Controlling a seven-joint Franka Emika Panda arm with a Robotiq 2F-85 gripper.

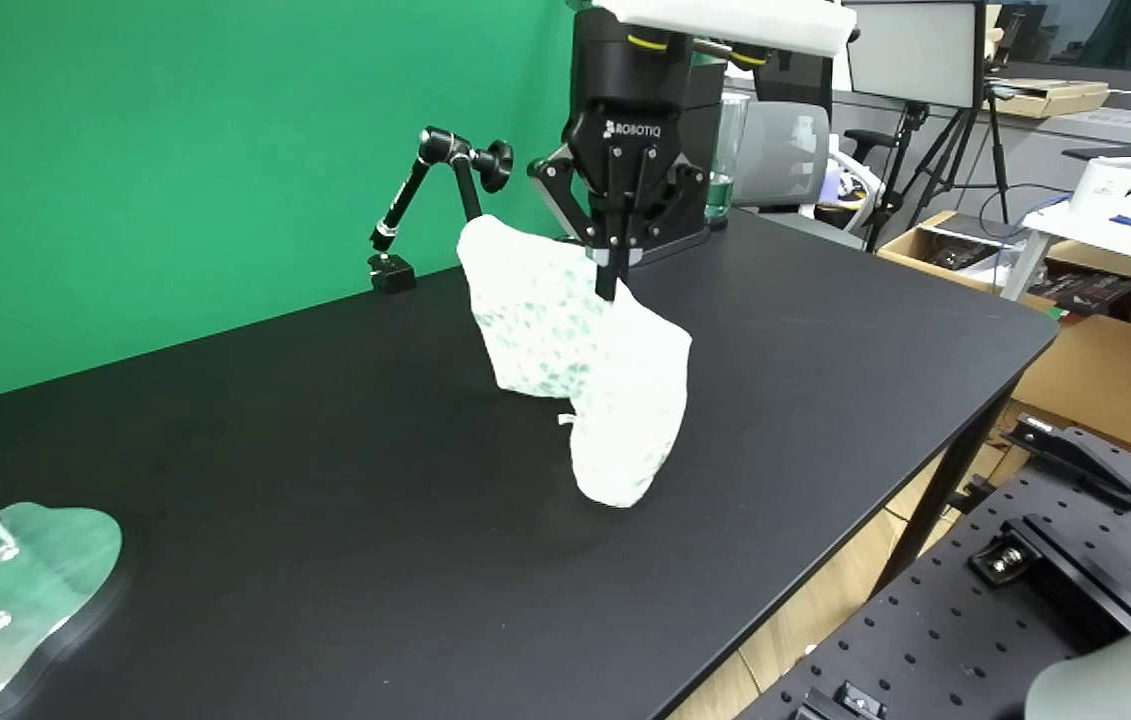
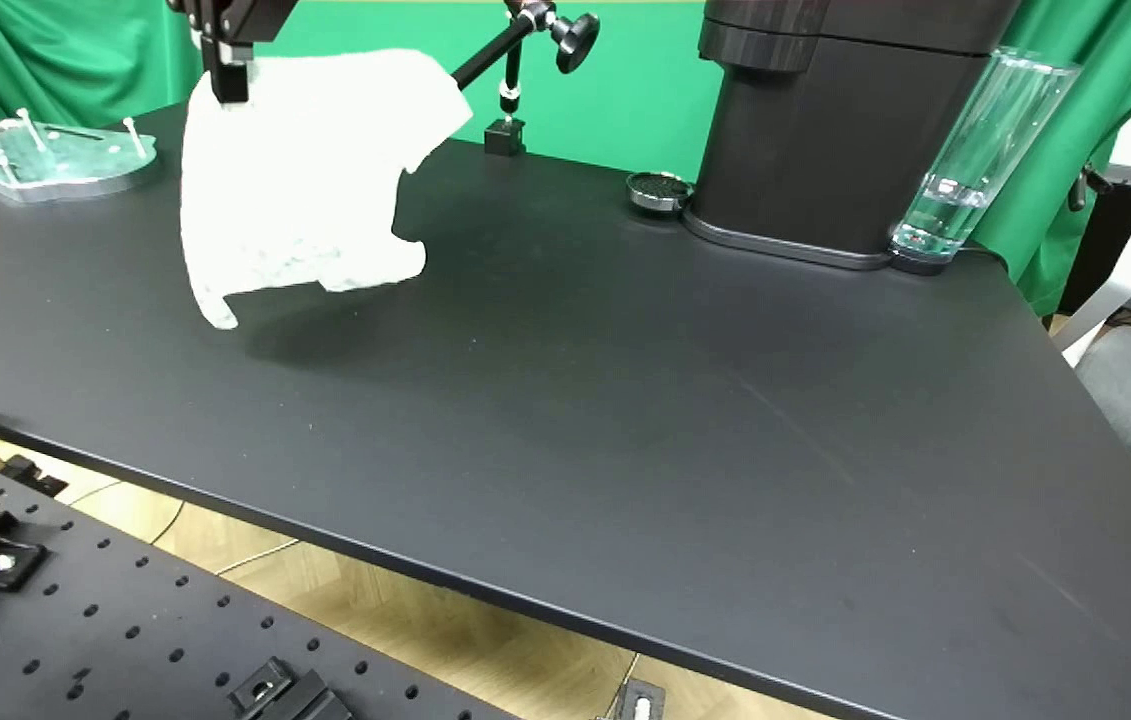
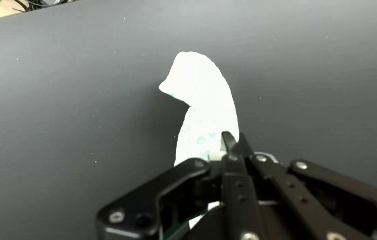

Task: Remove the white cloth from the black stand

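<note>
The white cloth (image 1: 635, 400) with pale green print shows in both exterior views (image 2: 295, 180) and the wrist view (image 3: 205, 86). It hangs in folds above the table, its lower end off the surface. My gripper (image 1: 611, 285) is shut on its upper edge; the fingertips also show in the wrist view (image 3: 236, 136). The black stand (image 1: 410, 200) is a jointed arm on a small block base, also visible in an exterior view (image 2: 493, 55). The end of its rod goes behind or under the cloth's upper corner; whether the cloth rests on it is hidden.
A black machine (image 2: 845, 140) with a clear water tank (image 2: 965, 170) stands at the back. A small round metal dish (image 2: 658, 190) sits beside it. A clear plate with white pegs (image 1: 55, 540) lies at one table end. A perforated platform (image 1: 925, 610) adjoins the table edge.
</note>
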